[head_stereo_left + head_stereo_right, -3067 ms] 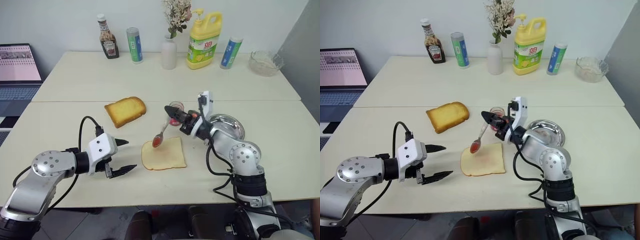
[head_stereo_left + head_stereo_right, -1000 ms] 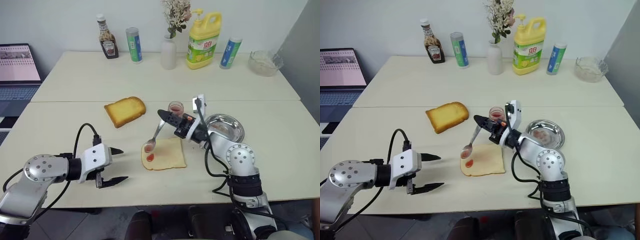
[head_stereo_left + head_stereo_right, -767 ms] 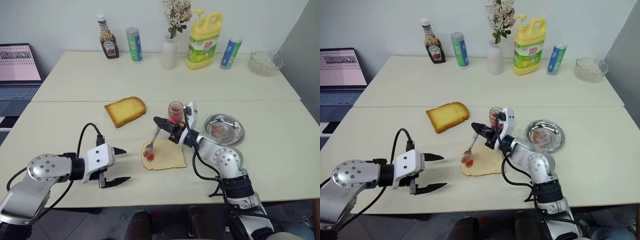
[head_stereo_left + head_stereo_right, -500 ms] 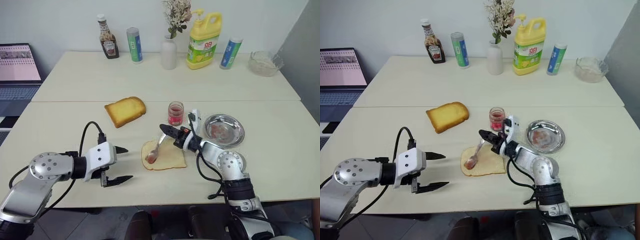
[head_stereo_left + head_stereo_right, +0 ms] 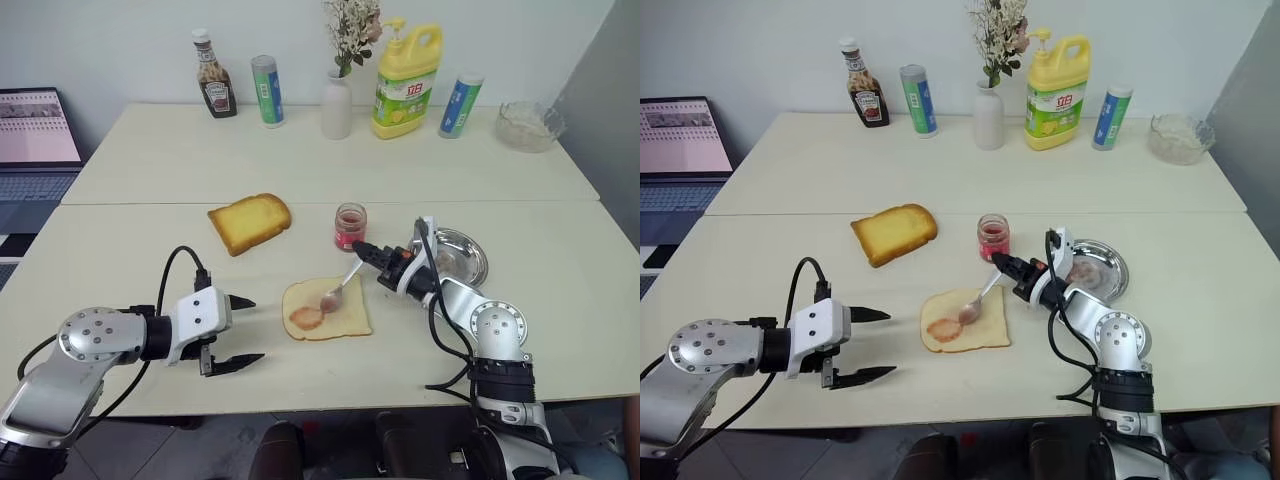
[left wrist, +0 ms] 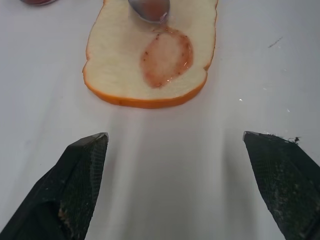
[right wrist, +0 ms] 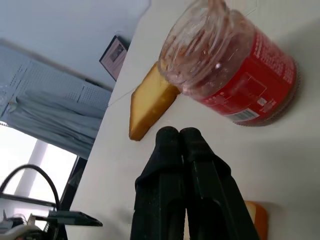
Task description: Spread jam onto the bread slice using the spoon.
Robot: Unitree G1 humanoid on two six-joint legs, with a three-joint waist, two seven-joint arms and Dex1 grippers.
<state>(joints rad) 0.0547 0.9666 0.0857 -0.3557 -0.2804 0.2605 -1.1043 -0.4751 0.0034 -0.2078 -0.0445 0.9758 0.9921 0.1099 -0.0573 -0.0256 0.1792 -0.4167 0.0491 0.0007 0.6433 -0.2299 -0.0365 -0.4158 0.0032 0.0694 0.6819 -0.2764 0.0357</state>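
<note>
2 hands | right hand [image 5: 1002, 266] pinching spoon [image 5: 978, 300], bowl on bread slice [image 5: 965, 320] | left hand [image 5: 872, 345] spread, empty

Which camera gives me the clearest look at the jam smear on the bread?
The left wrist view: the jam lies close up on the bread slice, edges clear. The head views show a small distant patch; the right wrist view shows no smear.

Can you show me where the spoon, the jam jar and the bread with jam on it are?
spoon [image 5: 333, 297], left eye view, its bowl.
jam jar [image 5: 350, 228], left eye view, its red side.
bread slice [image 5: 988, 328], right eye view, bare corner.
</note>
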